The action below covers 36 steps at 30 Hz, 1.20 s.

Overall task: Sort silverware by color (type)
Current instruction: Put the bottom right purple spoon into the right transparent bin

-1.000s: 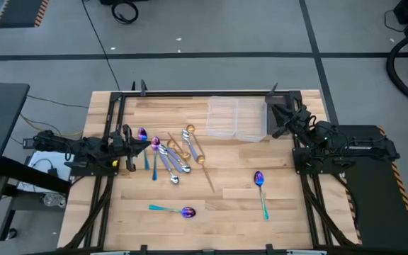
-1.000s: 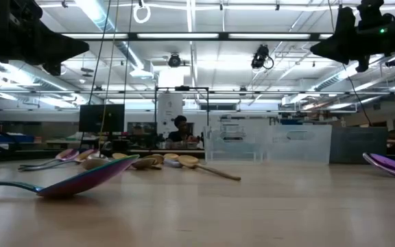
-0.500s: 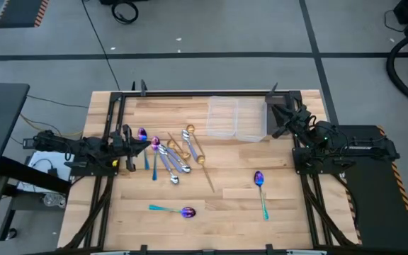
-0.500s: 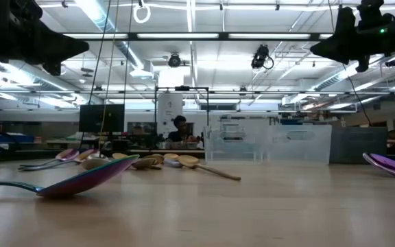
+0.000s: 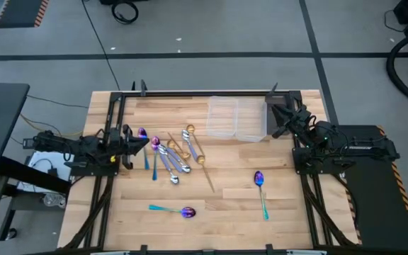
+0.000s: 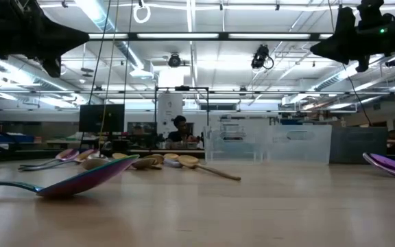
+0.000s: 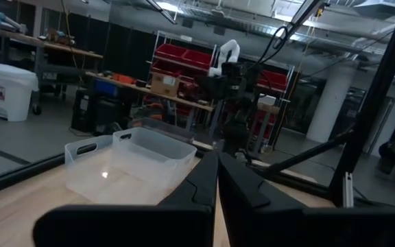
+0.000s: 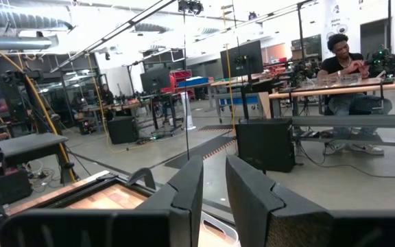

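The silverware lies loose on the wooden table. A cluster (image 5: 170,154) of silver, gold and purple-blue pieces sits left of centre. One purple-blue spoon with a teal handle (image 5: 179,210) lies toward the near edge, and shows close up in the low view (image 6: 81,180). Another (image 5: 261,185) lies toward the right. My left gripper (image 5: 142,142) hovers shut just left of the cluster, its shut fingers showing in the left wrist view (image 7: 217,180). My right gripper (image 5: 278,120) waits raised and open at the table's far right, beside the tray, and shows in its own wrist view (image 8: 214,182).
A clear plastic compartment tray (image 5: 236,118) stands at the far edge, right of centre. A long thin gold piece (image 5: 205,172) sticks out from the cluster. Bare wood lies between the cluster and the right-hand spoon. A person sits at a bench far behind (image 8: 341,55).
My left gripper has tipped up a little where it hovers left of the cluster. The silverware has not moved.
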### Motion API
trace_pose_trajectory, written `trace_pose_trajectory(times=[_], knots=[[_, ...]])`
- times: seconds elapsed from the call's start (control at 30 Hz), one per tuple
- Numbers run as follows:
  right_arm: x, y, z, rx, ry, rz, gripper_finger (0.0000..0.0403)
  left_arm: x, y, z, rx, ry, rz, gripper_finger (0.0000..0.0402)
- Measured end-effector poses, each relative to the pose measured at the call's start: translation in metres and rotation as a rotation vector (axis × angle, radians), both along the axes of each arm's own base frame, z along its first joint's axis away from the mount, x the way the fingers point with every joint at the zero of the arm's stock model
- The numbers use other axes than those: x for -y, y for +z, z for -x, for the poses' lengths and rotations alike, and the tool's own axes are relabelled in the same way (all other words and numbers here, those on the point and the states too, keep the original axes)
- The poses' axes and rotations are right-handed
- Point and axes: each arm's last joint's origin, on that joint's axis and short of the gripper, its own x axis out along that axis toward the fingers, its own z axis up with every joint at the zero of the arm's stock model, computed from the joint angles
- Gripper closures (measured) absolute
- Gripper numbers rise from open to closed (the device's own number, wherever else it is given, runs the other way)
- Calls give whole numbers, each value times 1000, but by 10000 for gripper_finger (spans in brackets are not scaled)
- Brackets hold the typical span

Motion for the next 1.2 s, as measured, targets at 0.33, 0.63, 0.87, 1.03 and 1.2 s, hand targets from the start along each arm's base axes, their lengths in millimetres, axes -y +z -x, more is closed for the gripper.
trace_pose_trajectory(times=[0.33,0.63,0.87,1.03,1.2], knots=[[0,2,1,85,21,-52,328,2,1,0,31,-62,72,381],[-3,16,3,332,160,-109,328,8,17,4,198,-297,-31,381],[-4,22,6,426,223,-120,328,7,13,-4,134,-188,2,381],[-9,23,0,298,367,57,328,8,13,-14,113,-132,12,381],[-10,22,-11,212,428,158,328,9,6,-26,39,-97,16,373]])
